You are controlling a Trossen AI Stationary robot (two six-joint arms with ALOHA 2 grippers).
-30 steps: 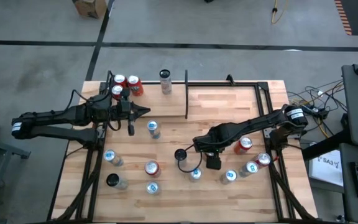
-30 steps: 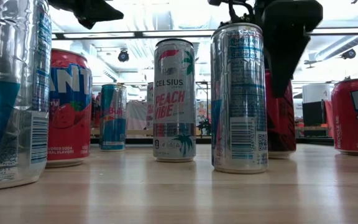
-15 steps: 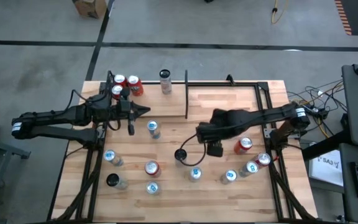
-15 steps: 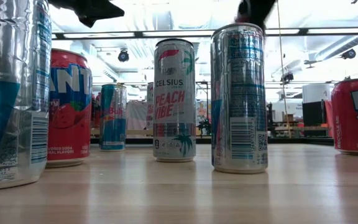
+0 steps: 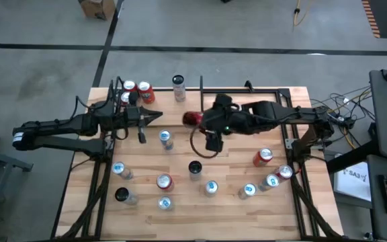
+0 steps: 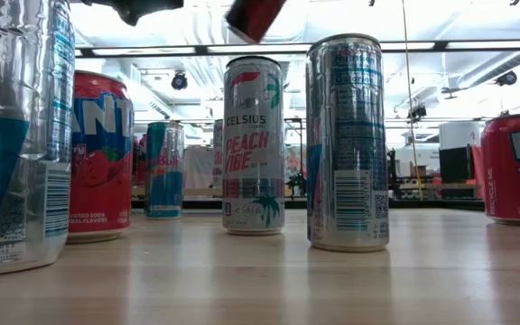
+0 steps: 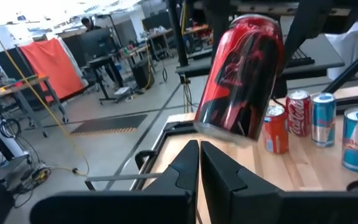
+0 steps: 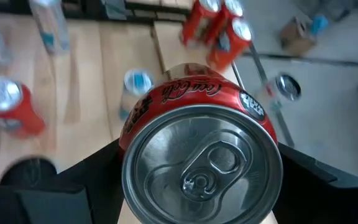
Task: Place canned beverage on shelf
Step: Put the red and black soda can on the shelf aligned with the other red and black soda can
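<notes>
A: Whereabouts of the red cola can (image 5: 192,119)?

B: Off the surface (image 5: 234,161), up in the air, pinched round its body by the right pincer (image 5: 199,121). Tilted well over, lid end turned toward the wrist, just beside the black divider bar (image 5: 201,107) at the edge of the shelf (image 5: 166,97).

A: Reason for the tilt?

B: Probably just the angle of the wrist in mid-carry. Needs righting before set-down, by the look of it.

A: And the jaws?

B: Spread wide, yet clamped on either side of the can. No slack visible past the lid in the right wrist view.

A: Left pincer (image 5: 158,119)?

B: Pressed together, holding nothing, hovering over the shelf's front with its tip toward the carried can. Likely parked there, waiting.

A: Room on the shelf?

B: Three red cans (image 5: 136,91) clustered at the far-left corner, one silver can (image 5: 179,84) at the rear. Bare plank between, enough for another at a guess.

A: Hazards?

B: Clipping the divider, or knocking the small blue-topped can (image 5: 165,138) just in front of the shelf. Other loose cans (image 5: 164,181) well apart, nearer the front edge.
</notes>
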